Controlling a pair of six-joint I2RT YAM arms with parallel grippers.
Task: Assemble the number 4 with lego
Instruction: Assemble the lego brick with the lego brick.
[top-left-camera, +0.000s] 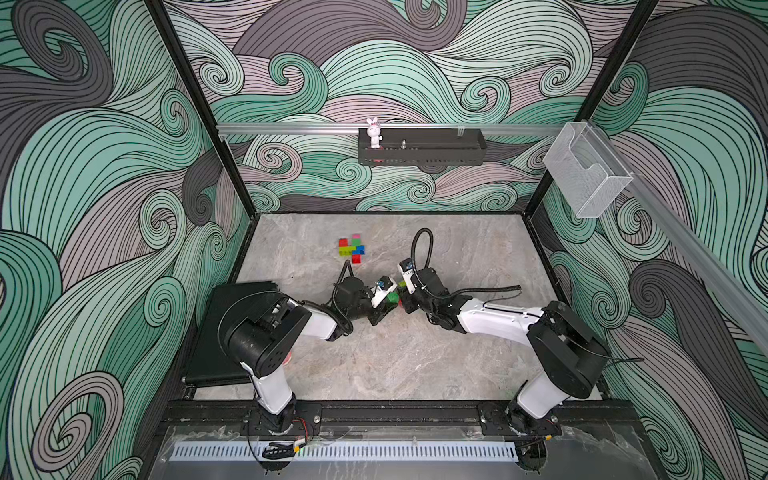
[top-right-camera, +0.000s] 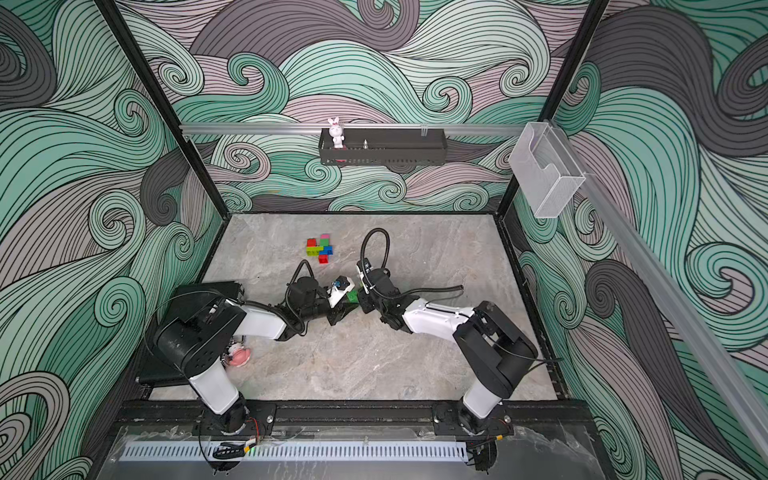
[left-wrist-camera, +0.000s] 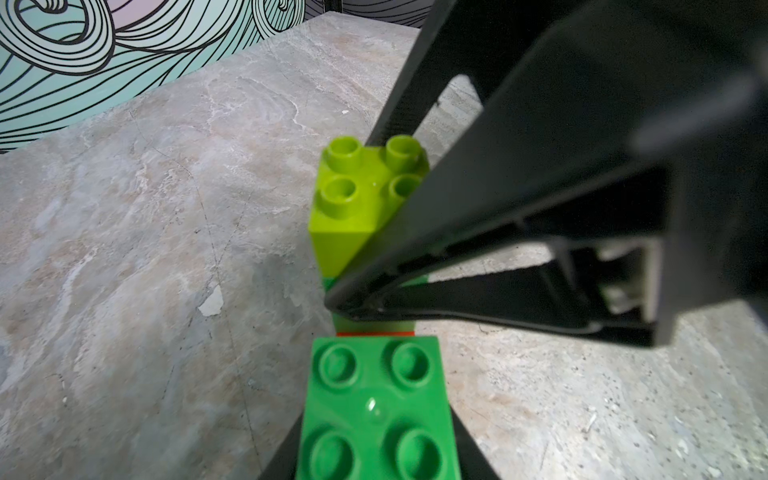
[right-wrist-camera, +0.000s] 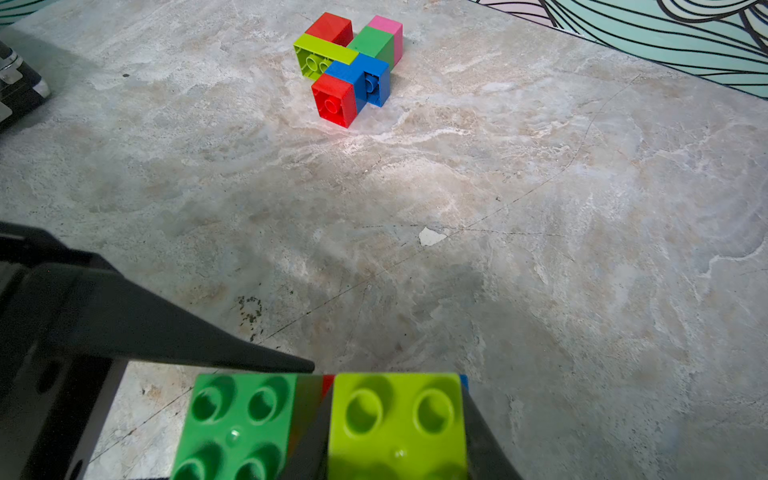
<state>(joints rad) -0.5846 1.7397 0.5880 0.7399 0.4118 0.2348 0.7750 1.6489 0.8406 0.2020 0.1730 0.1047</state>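
Grey marbled worktop, swirl-patterned walls. I see left pincer and right pincer meeting mid-worktop. Left pincer clamps green brick; right pincer clamps lime brick, bricks side by side. Lego cluster lies farther back, apart.

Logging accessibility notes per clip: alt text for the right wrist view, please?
A green brick and a lime brick sit side by side close to the camera, studs facing it. Farther off on the marbled table lies a joined cluster of red, lime, green, pink and blue bricks.
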